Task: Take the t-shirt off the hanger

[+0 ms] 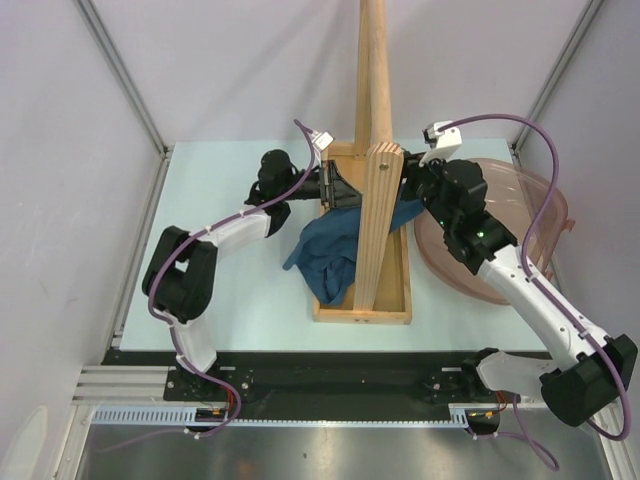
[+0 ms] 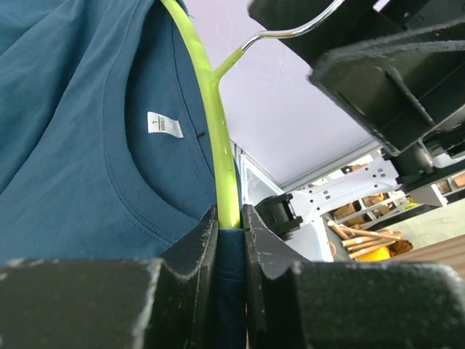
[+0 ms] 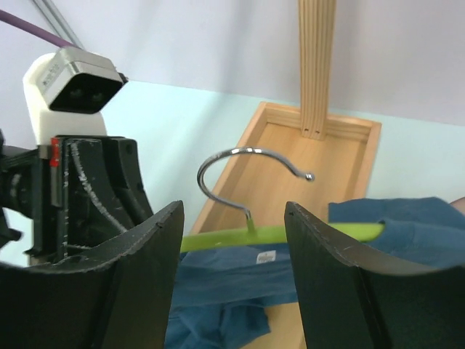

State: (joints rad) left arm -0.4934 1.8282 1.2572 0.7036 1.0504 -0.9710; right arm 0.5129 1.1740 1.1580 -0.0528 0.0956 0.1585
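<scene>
Our left gripper [image 2: 231,225] clamps the hanger [image 2: 211,94], our right gripper [image 3: 234,218] gapes open; pinched collar cloth could stop us freeing the t-shirt [image 2: 65,109].

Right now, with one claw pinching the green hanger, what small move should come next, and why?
Probably the right gripper should ease forward and down onto the hanger and close. It is open and empty, facing the hanger, which the left gripper pinches shut, and cloth covers one hanger end.
</scene>
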